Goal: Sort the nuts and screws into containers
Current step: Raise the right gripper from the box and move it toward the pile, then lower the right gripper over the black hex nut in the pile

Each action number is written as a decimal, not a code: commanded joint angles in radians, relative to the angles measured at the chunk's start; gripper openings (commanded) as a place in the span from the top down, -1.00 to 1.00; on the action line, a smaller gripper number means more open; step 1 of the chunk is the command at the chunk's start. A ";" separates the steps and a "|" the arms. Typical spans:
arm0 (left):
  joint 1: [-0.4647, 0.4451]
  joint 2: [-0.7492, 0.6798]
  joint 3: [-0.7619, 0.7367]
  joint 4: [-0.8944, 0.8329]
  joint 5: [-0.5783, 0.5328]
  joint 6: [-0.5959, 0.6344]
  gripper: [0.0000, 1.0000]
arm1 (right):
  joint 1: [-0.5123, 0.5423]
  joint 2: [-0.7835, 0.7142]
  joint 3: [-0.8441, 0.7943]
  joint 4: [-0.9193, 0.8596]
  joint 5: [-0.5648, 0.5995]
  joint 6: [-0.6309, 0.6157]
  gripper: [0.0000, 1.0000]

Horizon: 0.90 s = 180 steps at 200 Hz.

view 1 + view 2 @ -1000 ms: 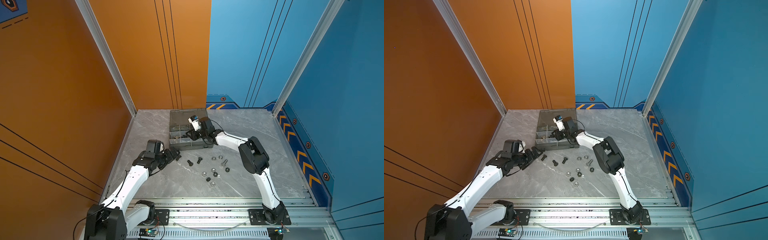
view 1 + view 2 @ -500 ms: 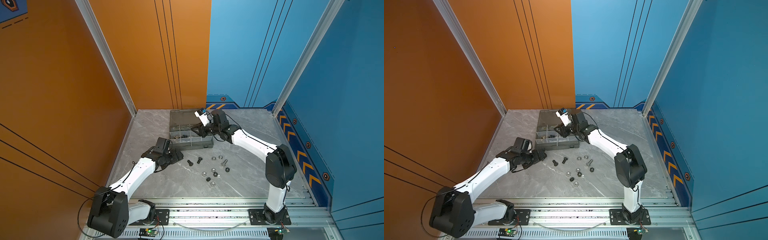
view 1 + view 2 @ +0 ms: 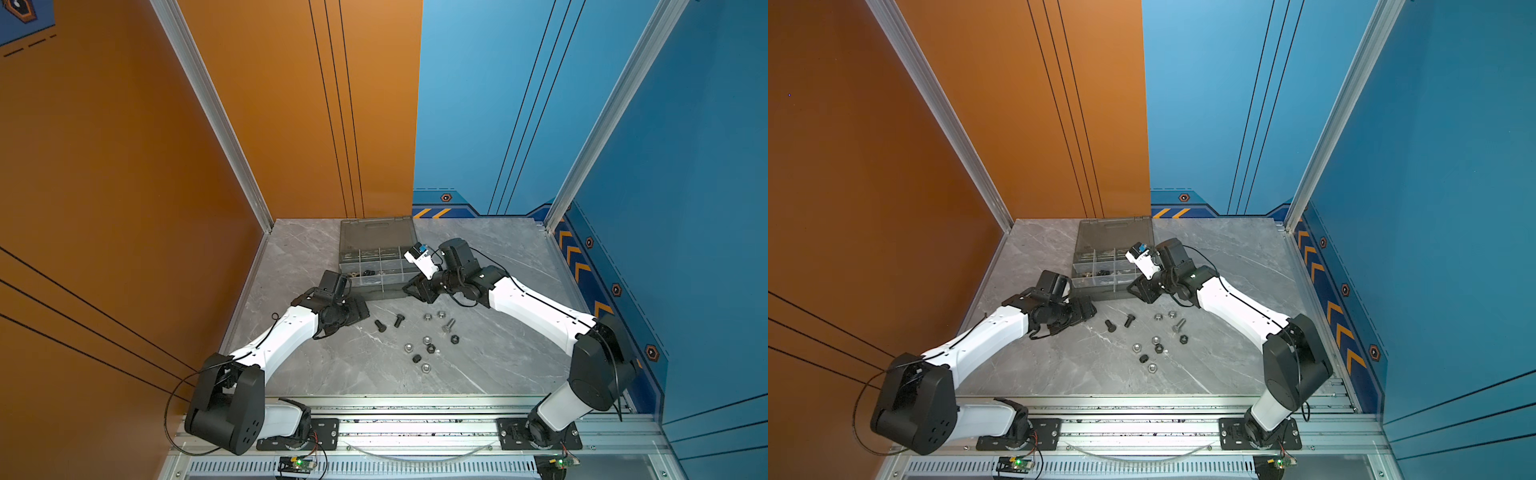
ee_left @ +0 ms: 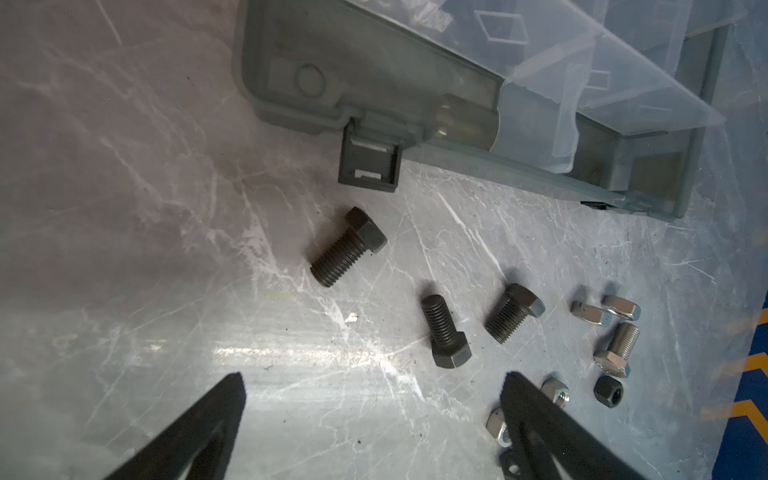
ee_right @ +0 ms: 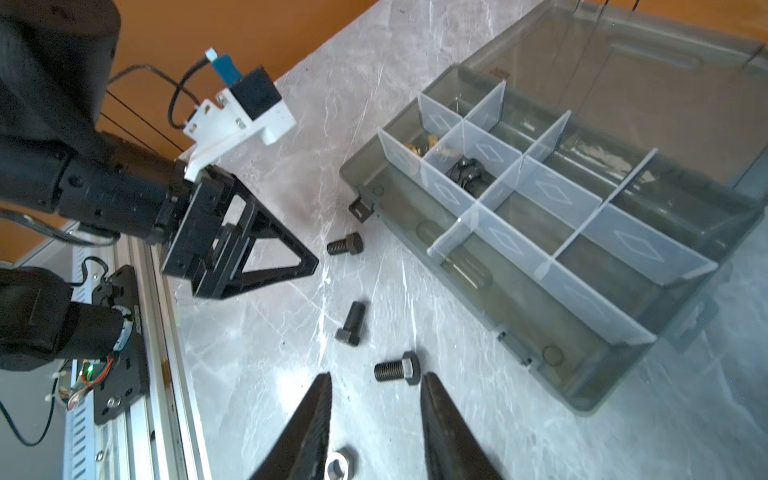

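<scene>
**Bench (image 3: 332, 370) with loose fasteners and both my arms low over it.**

My left end effector (image 4: 374, 395) stands at full spread and holds nothing. My right end effector (image 5: 377, 388), by the front right corner of the organiser case (image 3: 382, 293), is partly spread. Its fingers (image 5: 320, 415) grip nothing.

The case lies at the back of the bench, with its lid (image 3: 376, 230) folded flat behind it. Of its compartments (image 5: 548, 191), one holds black wing nuts (image 5: 465, 172). The one beside it holds brass-coloured pieces (image 5: 413, 146).

(a) Three black bolts (image 5: 353, 324) lie on their sides on the bench in front of the case.
- The nearest bolt (image 4: 349, 245) to the case latch (image 4: 368, 166) points its head at the latch and its threaded end toward my left end effector.
- The middle bolt (image 4: 446, 332) lies the other way, with its threaded end toward the case and its head away from it.
- The third bolt (image 5: 395, 370) lies just ahead of my right fingertips, untouched. Its long axis runs crosswise, from one finger toward the other, with the head on the case side.

(b) The silver bolt (image 3: 448, 326) lies on its side among the nuts. Its head points toward the front rail (image 3: 415, 409) and its threaded end toward the back.

(c) Hex nuts (image 3: 430, 348), black and silver, lie scattered on the bench. In both top views they are to the right of the black bolts.
</scene>
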 commanded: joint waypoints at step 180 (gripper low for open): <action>-0.009 -0.007 -0.010 0.055 0.053 -0.045 -0.96 | 0.006 -0.103 -0.130 -0.119 0.064 -0.033 -0.03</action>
